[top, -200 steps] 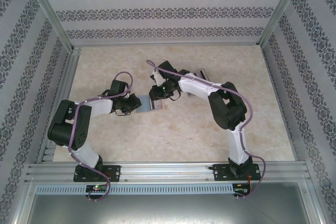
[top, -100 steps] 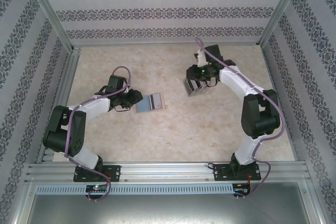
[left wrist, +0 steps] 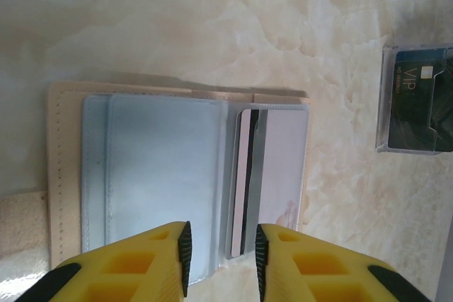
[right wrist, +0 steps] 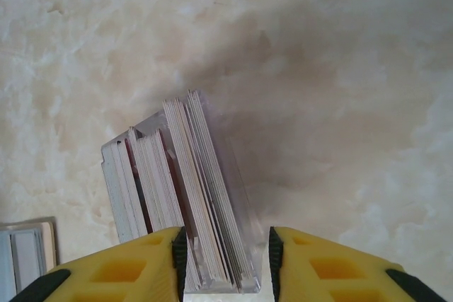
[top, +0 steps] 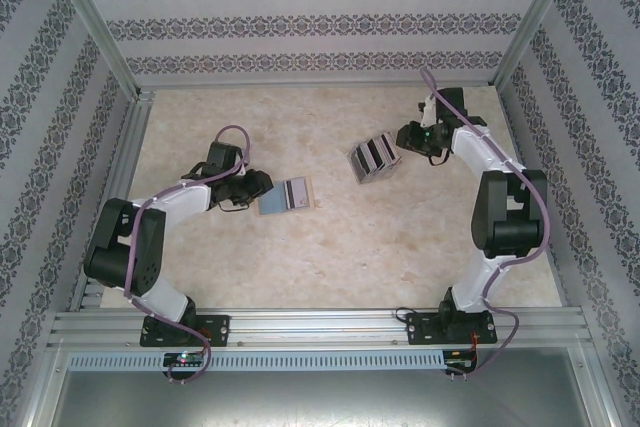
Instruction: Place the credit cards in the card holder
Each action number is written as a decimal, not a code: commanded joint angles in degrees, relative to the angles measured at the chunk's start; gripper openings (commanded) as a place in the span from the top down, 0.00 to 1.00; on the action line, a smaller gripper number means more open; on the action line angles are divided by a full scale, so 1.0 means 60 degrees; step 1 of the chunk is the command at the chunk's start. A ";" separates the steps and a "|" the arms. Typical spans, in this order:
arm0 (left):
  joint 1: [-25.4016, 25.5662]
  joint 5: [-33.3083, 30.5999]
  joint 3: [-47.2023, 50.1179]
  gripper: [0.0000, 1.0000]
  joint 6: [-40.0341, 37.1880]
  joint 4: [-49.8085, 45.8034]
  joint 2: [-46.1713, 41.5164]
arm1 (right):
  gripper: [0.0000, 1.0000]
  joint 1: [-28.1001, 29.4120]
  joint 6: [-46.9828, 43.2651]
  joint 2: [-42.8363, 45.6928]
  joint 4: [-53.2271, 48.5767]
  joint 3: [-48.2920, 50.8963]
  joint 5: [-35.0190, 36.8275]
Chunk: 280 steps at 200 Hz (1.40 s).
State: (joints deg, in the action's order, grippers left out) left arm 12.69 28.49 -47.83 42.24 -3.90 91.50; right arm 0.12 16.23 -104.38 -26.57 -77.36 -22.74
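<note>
Beige card holder lies open on the table, pockets up for loading, one card slotted; my left jaws hang released at its edge; my right jaws, also released, face the boxed cards, presumably for another.

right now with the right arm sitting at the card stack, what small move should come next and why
Probably ease the right fingers forward around the card stack and close on an outer card. They stand apart, empty, lined up with the upright cards in the clear box, while the card holder lies open with one card in and a sleeve free.
</note>
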 commanded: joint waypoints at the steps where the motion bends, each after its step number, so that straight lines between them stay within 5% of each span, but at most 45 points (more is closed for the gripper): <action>1: 0.0039 0.0159 -0.0258 0.67 -0.0189 -0.0162 0.0156 | 0.61 0.0031 -0.0045 -0.0547 -0.0091 -0.0360 -0.0604; 120: 0.0096 0.0232 -0.0361 0.67 -0.0212 -0.0126 0.0346 | 0.61 0.0454 -0.0120 -0.1168 -0.0489 -0.1136 -0.1468; 177: 0.0097 0.0268 -0.0303 0.67 -0.0216 -0.0079 0.0408 | 0.61 0.0595 -0.0609 -0.1606 -0.1266 -0.1559 -0.0333; 280: 0.0111 0.0271 -0.0263 0.67 -0.0184 -0.0027 0.0482 | 0.61 0.0705 -0.0523 -0.0878 -0.1042 -0.1403 -0.0715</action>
State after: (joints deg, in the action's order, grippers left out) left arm 12.78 29.56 -48.58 42.24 -3.86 93.49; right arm 3.92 13.52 -113.14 -32.16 -85.52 -26.39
